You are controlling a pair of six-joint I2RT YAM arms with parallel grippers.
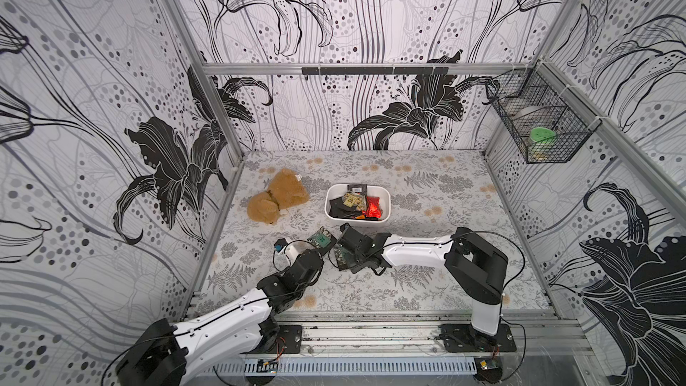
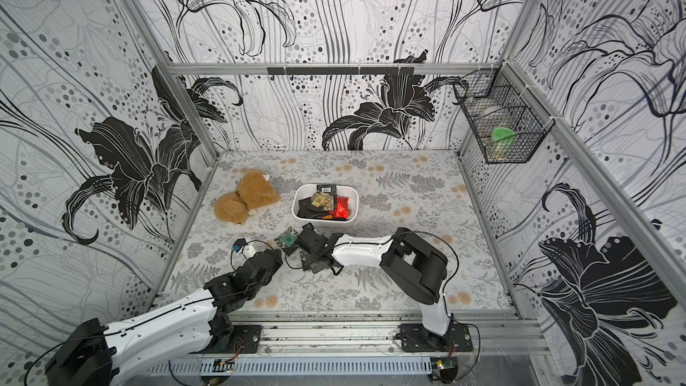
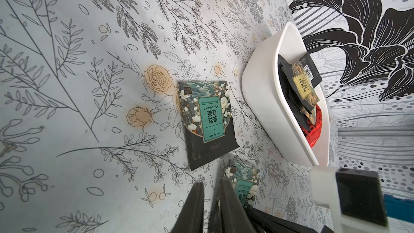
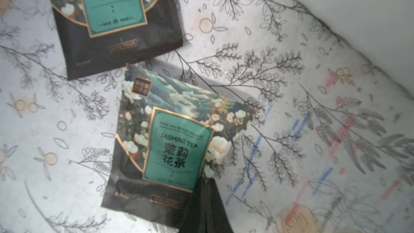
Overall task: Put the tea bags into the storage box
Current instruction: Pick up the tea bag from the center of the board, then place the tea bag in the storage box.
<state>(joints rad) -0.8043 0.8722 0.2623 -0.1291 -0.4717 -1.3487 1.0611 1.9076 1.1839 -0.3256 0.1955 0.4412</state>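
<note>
The white storage box (image 1: 386, 198) (image 2: 353, 197) (image 3: 264, 99) stands mid-table and holds several tea bags, black, red and yellow-labelled. Two green-labelled jasmine tea bags are in front of it. One (image 1: 322, 240) (image 3: 208, 119) (image 4: 112, 19) lies flat on the table. The other tea bag (image 1: 340, 256) (image 4: 170, 140) is tilted, and my right gripper (image 1: 347, 259) (image 4: 205, 181) is shut on its corner. Just short of the flat bag, my left gripper (image 1: 323, 251) (image 3: 211, 183) has a narrow gap between its fingers (image 3: 197, 198) and nothing in it.
A brown plush toy (image 1: 278, 196) (image 2: 247, 194) lies left of the box. A black wire basket (image 1: 538, 124) with jars hangs on the right wall. The patterned table stretches bare to the right and behind the box.
</note>
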